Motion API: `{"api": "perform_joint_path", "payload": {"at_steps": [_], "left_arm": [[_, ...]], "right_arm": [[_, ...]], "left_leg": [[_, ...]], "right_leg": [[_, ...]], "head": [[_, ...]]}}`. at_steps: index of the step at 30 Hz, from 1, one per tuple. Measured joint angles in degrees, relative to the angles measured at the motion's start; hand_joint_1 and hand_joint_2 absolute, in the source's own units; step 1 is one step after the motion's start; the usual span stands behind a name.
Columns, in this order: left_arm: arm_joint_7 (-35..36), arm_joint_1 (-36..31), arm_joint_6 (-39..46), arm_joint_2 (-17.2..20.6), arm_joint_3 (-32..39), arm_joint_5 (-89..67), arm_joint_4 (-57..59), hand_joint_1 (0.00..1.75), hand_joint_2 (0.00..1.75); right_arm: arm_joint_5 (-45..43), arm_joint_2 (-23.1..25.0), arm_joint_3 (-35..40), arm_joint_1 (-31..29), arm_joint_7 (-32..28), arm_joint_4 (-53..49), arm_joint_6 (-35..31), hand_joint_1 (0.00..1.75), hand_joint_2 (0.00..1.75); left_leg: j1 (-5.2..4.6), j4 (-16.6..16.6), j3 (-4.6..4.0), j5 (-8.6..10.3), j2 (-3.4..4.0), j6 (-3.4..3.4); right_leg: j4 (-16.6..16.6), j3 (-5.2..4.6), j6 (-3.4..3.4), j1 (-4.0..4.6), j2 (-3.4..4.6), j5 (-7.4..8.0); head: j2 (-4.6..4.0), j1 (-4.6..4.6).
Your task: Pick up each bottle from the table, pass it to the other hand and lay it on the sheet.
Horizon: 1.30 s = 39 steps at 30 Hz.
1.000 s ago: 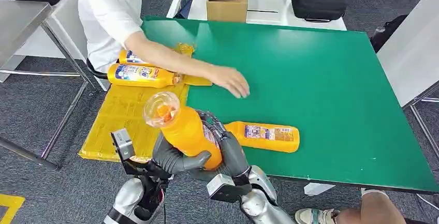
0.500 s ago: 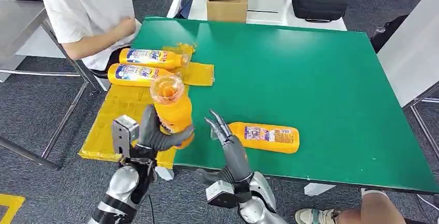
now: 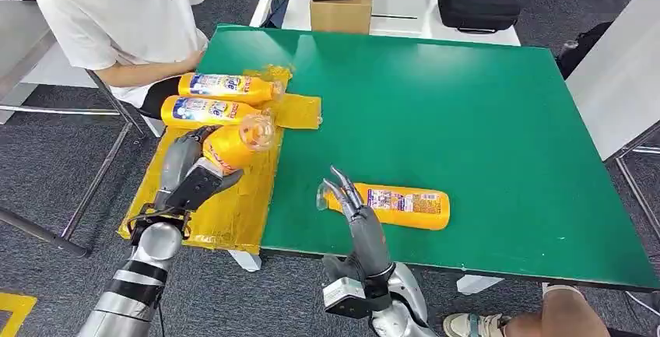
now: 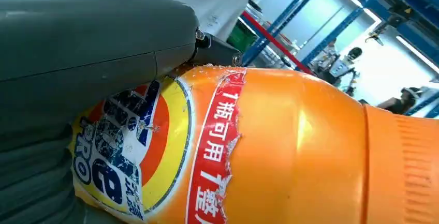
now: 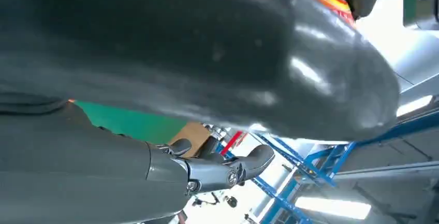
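A green table point(image 3: 467, 119) stands on grey carpet, with a yellow sheet point(image 3: 187, 173) draped over its near-left corner and a person in a white shirt point(image 3: 117, 18) seated at that side. 2 orange bottles lie side by side on the sheet's far part: the far bottle point(image 3: 226, 86) and the second bottle point(image 3: 204, 110) just beside it. The left hand point(image 3: 187, 173) grips a third, held bottle point(image 3: 229, 142) around its body, tilted well above the sheet with its clear cap pointing up and to the right. In the left wrist view its torn label and orange shoulder point(image 4: 290, 146) sit against the grey hand. The right hand point(image 3: 354, 205) holds nothing, fingers spread and raised, right beside the cap end of a fourth bottle point(image 3: 401, 206) lying on the green table.
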Motion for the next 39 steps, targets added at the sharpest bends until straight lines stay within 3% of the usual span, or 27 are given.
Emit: {"api": "perform_joint_path", "payload": {"at_steps": [5,9,16,21,22,23,25,29,33,39], "left_arm": [[3.24,-1.82,0.57,1.68,0.30,-9.52,3.61,1.75,1.75],[4.37,-6.41,0.48,4.42,-0.83,-20.16,14.09,1.75,1.75],[2.93,-12.30,0.61,5.57,-2.25,-24.04,30.25,1.75,1.75],[2.64,-14.79,0.70,5.48,-3.00,-24.26,34.58,1.75,1.75],[2.41,-15.15,0.31,5.44,-3.10,-24.37,35.21,1.43,1.75],[1.99,-15.48,-0.29,5.38,-3.37,-24.76,35.76,0.58,1.75],[1.29,-15.87,-1.27,5.25,-4.19,-25.59,36.67,0.00,1.75],[-0.66,-16.77,-3.92,4.79,-5.25,-24.63,38.47,0.00,1.75],[-7.96,-16.73,-10.50,4.15,-5.36,-17.15,38.93,0.00,1.75],[-13.02,-15.78,-16.54,3.28,-6.01,-10.32,36.96,0.00,1.75]], "right_arm": [[-0.46,-0.13,-0.33,0.16,-0.52,-0.66,1.16,0.00,0.00],[-1.57,-0.04,-0.37,0.08,-1.31,-0.83,3.78,0.00,0.00],[-3.21,0.70,-0.35,-1.13,-2.23,-0.68,5.90,0.00,0.00],[-3.48,1.01,-0.26,-1.56,-2.36,-0.59,6.25,0.00,0.00],[-3.65,1.01,-0.26,-1.59,-2.36,-0.57,6.40,0.00,0.00],[-3.85,1.01,-0.26,-1.63,-2.36,-0.52,6.60,0.00,0.00],[-4.50,1.01,-0.04,-1.87,-2.38,-0.39,6.91,0.00,0.00],[-5.84,1.12,0.46,-2.58,-2.38,-0.04,7.10,0.00,0.00],[-8.31,1.18,1.51,-3.51,-2.40,0.55,6.56,0.00,0.00],[-11.08,1.12,3.65,-5.08,-2.40,1.79,5.12,0.00,0.00]], "left_leg": [[0.00,0.00,0.00,0.00,-0.08,0.00],[0.00,0.00,0.00,0.02,0.05,0.01],[0.02,0.00,0.00,0.05,0.01,-0.01],[-0.01,0.00,0.00,0.03,-0.03,-0.01],[-0.01,0.00,0.00,0.03,-0.03,-0.01],[-0.01,0.00,0.00,0.03,-0.03,-0.01],[0.00,0.00,0.03,0.03,-0.04,0.00],[0.02,0.00,0.06,0.09,-0.15,-0.03],[0.02,0.00,0.07,0.09,-0.14,-0.03],[0.00,0.00,0.06,0.08,-0.14,-0.04]], "right_leg": [[0.00,0.01,0.00,0.00,-0.01,0.00],[0.01,-0.02,-0.01,0.00,0.00,0.02],[0.05,0.00,-0.01,0.00,0.00,0.02],[0.02,0.03,-0.01,-0.01,0.00,0.01],[0.02,0.03,-0.01,-0.01,0.00,0.01],[0.02,0.03,-0.01,-0.01,0.00,0.01],[0.02,0.04,-0.01,0.00,-0.01,0.01],[0.05,0.10,-0.01,0.01,-0.04,0.01],[0.07,0.13,-0.01,-0.01,-0.03,0.02],[0.05,0.10,-0.01,-0.01,-0.03,0.02]], "head": [[-0.02,0.04],[0.00,0.02],[0.00,0.04],[0.00,0.02],[0.00,0.02],[0.00,0.02],[-0.02,0.02],[0.00,0.04],[0.00,0.00],[0.00,0.02]]}}
